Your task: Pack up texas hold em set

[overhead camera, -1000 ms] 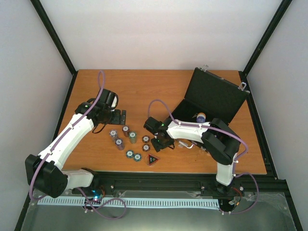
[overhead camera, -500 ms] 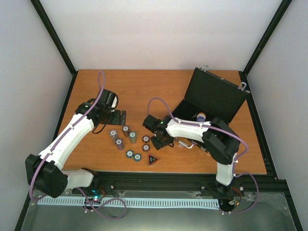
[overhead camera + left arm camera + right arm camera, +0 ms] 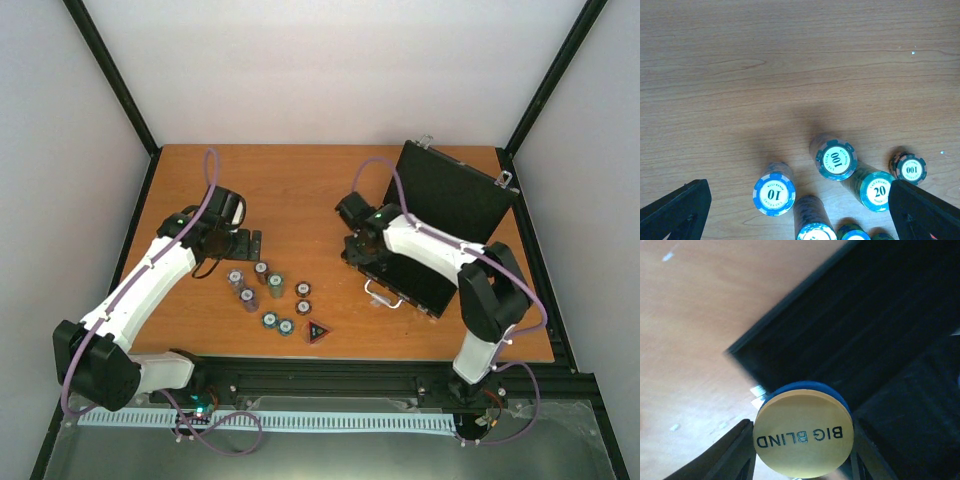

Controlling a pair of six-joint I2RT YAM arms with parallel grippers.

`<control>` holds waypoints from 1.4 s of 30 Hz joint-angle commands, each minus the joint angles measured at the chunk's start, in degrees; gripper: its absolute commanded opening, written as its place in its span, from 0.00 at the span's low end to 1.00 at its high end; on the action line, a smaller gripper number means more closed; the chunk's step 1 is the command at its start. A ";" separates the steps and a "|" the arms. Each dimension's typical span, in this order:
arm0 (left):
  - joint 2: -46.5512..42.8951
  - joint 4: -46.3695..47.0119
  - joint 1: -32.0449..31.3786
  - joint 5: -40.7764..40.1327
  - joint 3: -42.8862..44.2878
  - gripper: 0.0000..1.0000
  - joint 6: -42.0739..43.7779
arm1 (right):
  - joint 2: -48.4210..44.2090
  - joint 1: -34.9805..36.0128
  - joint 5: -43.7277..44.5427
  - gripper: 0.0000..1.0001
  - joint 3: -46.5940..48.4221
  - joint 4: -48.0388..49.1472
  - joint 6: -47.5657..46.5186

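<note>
Both arms have white shells over black joints. On the left arm [image 3: 150, 278] a purple cable [image 3: 209, 166] loops out at 12 o'clock; the right arm [image 3: 428, 243] carries another. The left gripper [image 3: 252, 243] is black, with blunt wedge fingers [image 3: 677, 210].

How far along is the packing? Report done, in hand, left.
Done: the black case lies open. In hand: right hand grips the Big Blind disc over the case's edge. Left: chip stacks and the triangular token on the table; left hand open above them.
</note>
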 commanded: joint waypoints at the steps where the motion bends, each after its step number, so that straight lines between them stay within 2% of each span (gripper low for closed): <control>1: -0.82 -0.08 -0.24 -0.41 0.03 1.00 0.36 | -3.04 -7.09 5.32 0.43 -1.52 1.80 -1.31; 6: -0.47 -0.21 -0.24 -0.50 0.04 1.00 0.36 | -4.46 -13.89 8.60 0.43 -4.32 5.72 -3.48; 11: -0.18 -0.39 -0.24 -0.60 0.13 1.00 0.36 | -4.47 -17.81 10.08 0.43 -6.95 8.66 -4.49; 23: 0.60 -0.68 -0.28 -0.73 0.13 1.00 0.36 | -3.16 -22.18 12.10 0.45 -11.71 14.44 -6.26; 26: 1.17 -0.61 -0.24 -0.38 0.28 1.00 0.28 | -0.89 -22.22 11.68 0.50 -10.72 14.98 -6.00; 29: 1.38 -0.61 -0.24 -0.33 0.48 1.00 0.28 | 0.79 -22.25 12.32 0.60 -10.35 15.77 -5.70; 33: 1.54 -0.70 -0.24 -0.44 0.34 1.00 0.23 | 2.26 -22.29 12.53 0.63 -9.62 16.81 -5.74; 38: 1.80 -0.70 -0.24 -0.69 0.22 1.00 0.10 | 3.30 -22.31 11.07 0.76 -8.60 16.53 -5.31; 42: 1.87 -0.46 -0.24 -0.86 0.13 1.00 0.07 | 0.87 -22.29 8.36 0.79 -8.60 16.43 -5.19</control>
